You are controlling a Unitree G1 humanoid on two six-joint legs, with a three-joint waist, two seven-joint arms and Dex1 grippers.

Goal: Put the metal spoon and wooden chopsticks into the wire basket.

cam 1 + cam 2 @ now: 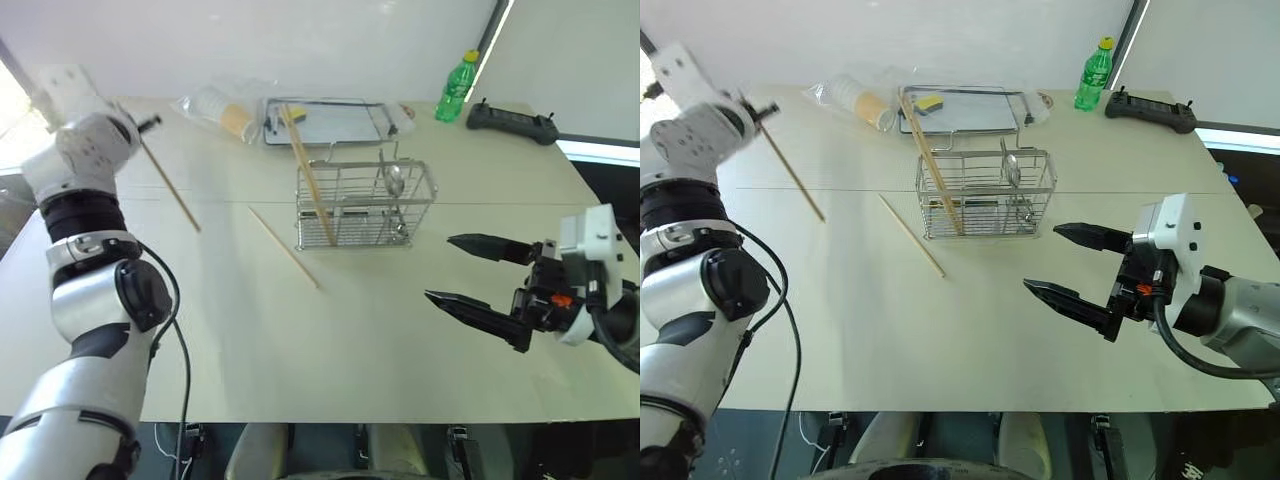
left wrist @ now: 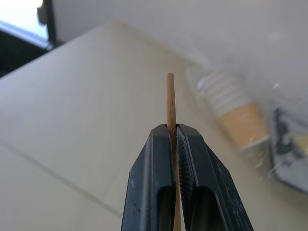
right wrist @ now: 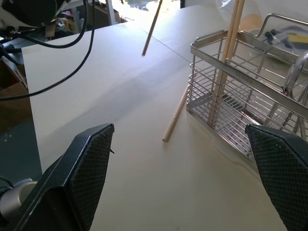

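The left claw (image 2: 174, 144) is clamped on 1 thin wooden chopstick (image 1: 170, 185), held up at the bench's (image 1: 300, 340) left, its gripped end poking out past ridged black fingers. Another chopstick (image 1: 284, 248) lies flat beside the wire basket (image 1: 364, 205), where 2 chopsticks (image 1: 308, 175) lean and the shiny metal spoon (image 1: 395, 183) stands. The right claw (image 1: 470, 272) gapes wide, empty.

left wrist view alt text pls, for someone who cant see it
The left tool is shut on a wooden chopstick, whose tip sticks out past the two black fingers. Behind it lies a pale table, with a blurred stack of paper cups in a clear sleeve further off.
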